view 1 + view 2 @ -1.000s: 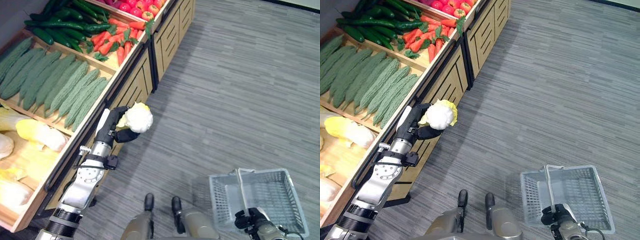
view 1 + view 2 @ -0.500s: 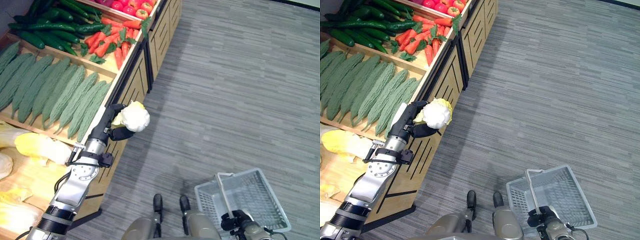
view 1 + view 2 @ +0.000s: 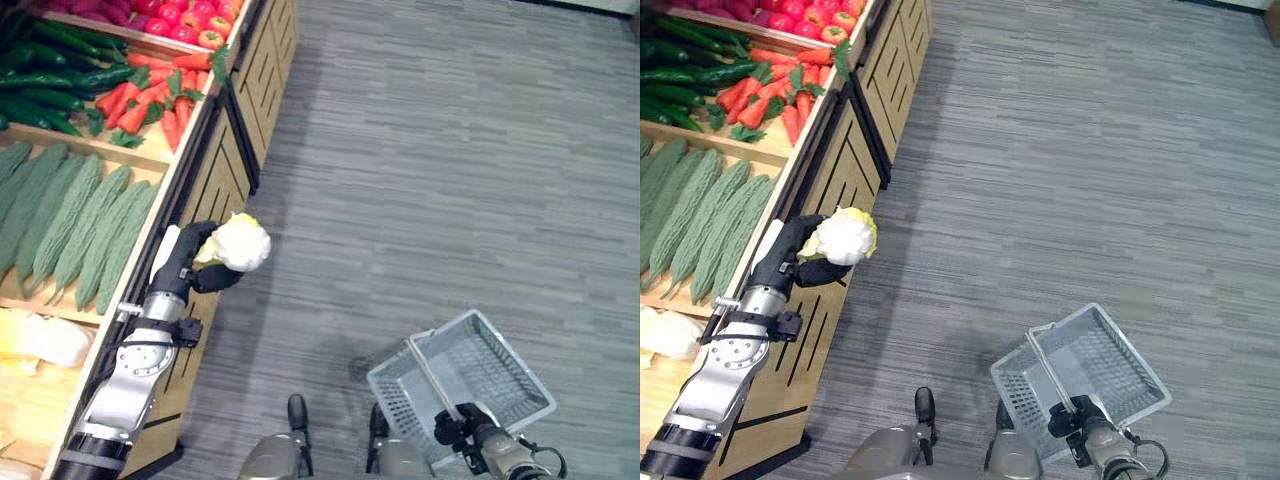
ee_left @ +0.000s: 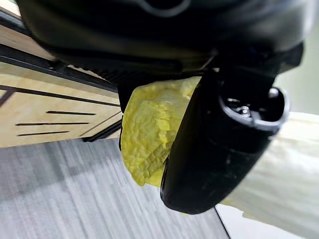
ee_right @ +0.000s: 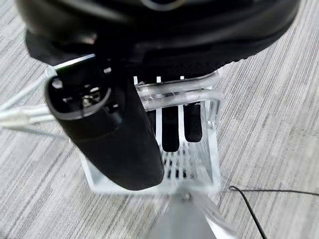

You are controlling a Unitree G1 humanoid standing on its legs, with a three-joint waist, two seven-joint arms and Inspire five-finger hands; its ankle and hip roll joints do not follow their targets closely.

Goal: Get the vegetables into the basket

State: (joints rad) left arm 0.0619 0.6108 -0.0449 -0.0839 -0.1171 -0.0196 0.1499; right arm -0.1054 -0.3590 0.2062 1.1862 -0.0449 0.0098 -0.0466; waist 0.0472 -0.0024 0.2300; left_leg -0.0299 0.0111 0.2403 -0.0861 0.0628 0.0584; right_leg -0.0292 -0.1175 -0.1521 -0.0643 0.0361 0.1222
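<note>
Item 1, your left hand (image 3: pixel 188 262): raised at the end of an outstretched silver-grey arm, fingers and thumb curled round a napa cabbage (image 3: pixel 240 244) (pale, crinkled, yellow-green at the leaf edges in the left wrist view). The cabbage is held in the air just off the front edge of the wooden produce stand (image 3: pixel 212 170), above the grey floor (image 3: pixel 450 150), well apart from the basket.

Item 2, your right hand (image 3: pixel 1080 418): low at your right side, fingers wrapped round the handle (image 3: pixel 428 375) of the basket (image 3: pixel 1110 360). The right wrist view shows the fingers (image 5: pixel 169 127) hooked over the clear handle, thumb alongside. The basket (pale plastic mesh) hangs tilted from this hand over the floor, and nothing is visible inside it.

Item 3, stand contents, from your end to the far end:
- more napa cabbages (image 3: pixel 40 340) in the nearest compartment
- bitter gourds (image 3: pixel 70 230), lying side by side
- carrots (image 3: pixel 150 100) with green tops, beside dark green cucumbers (image 3: pixel 40 90)
- red tomatoes (image 3: pixel 180 15) at the far end
</note>
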